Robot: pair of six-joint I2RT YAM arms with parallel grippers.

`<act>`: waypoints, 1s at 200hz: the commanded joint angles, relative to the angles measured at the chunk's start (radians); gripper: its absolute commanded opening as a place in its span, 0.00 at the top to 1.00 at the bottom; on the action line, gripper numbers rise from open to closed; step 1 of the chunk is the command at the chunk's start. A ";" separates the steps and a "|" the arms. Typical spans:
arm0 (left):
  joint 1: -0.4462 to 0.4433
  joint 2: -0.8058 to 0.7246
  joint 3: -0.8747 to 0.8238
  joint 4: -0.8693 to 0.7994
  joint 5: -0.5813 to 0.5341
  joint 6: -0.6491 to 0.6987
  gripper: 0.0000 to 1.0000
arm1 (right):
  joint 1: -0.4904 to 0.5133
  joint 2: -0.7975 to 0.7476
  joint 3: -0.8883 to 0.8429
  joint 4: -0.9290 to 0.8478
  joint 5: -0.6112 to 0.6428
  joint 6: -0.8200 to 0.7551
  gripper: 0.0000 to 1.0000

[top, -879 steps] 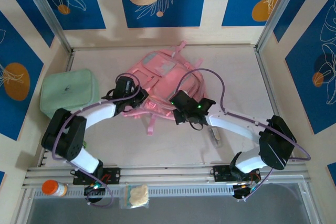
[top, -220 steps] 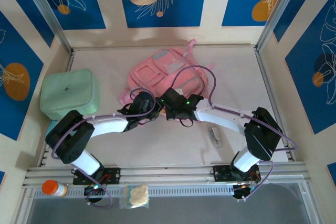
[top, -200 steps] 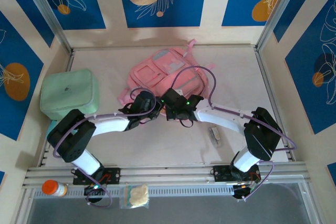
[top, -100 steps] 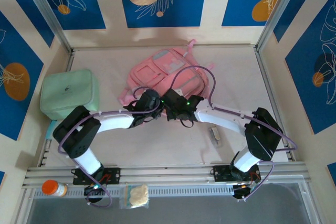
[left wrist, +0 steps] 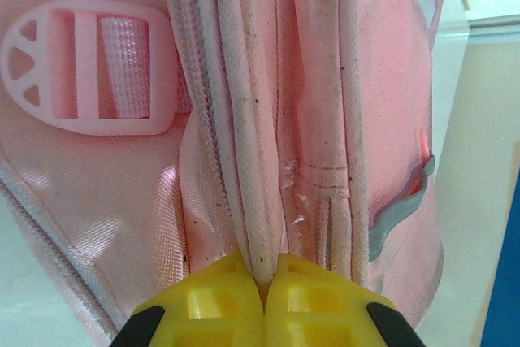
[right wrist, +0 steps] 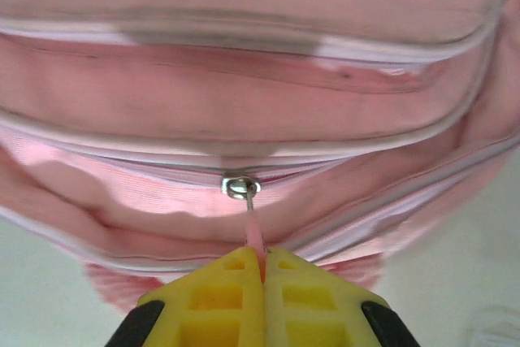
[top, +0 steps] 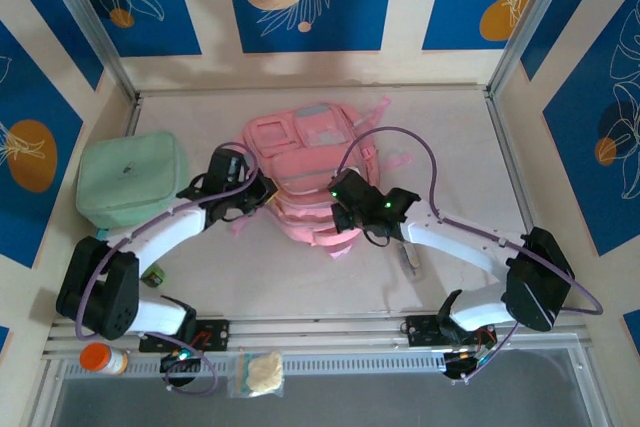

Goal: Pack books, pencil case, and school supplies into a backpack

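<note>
At the near edge of the backpack (top: 305, 147), both arms are working from opposite corners. The right gripper (top: 340, 215) is reaching in at the near-right corner, and the right wrist view shows its yellow tips (right wrist: 262, 270) pressed together on the thin pink zipper pull (right wrist: 253, 233). The pull is running straight ahead from the tips to the metal zipper slider (right wrist: 241, 187), so the tab is lying in line with the gripper. The zipper track is stretching crosswise, left to right across the pack's side, and any pull will probably have to travel sideways along that line, not straight back. Whether the track beside the slider is already parting, I cannot tell.

The left gripper (top: 262, 197) is coming in at the near-left corner. Its tips (left wrist: 264, 286) are closed tight on a piped seam (left wrist: 256, 168) that is running lengthwise away from them, beside a pale pink strap buckle (left wrist: 85, 67). This looks like an anchoring hold, bracing the fabric against the other arm's tug.

The small pale school supplies item (top: 410, 255) is lying on the table just off the backpack's near-right corner, close under the right forearm, so the right arm is the nearer one to it. A mint-green case (top: 130, 179) is sitting well off the backpack's left side.

No brand, label or lettering is showing clearly enough to read on the backpack or the case.
</note>
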 commanded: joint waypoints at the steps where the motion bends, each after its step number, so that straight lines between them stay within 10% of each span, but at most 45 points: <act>1: 0.091 0.028 0.098 -0.055 0.050 0.174 1.00 | 0.005 0.035 0.032 -0.069 0.003 -0.040 1.00; 76: 0.216 0.171 0.222 -0.078 0.113 0.256 1.00 | 0.053 0.137 0.108 0.012 -0.093 0.045 1.00; 113: 0.202 -0.026 0.032 0.008 0.096 0.069 0.64 | 0.050 0.180 0.134 0.016 -0.049 0.091 1.00; 155: -0.043 -0.317 -0.214 0.093 -0.233 -0.298 0.53 | 0.042 0.179 0.104 0.025 -0.045 0.103 1.00; 200: -0.251 -0.187 -0.113 0.119 -0.371 -0.407 0.49 | 0.040 0.165 0.077 0.059 -0.048 0.093 1.00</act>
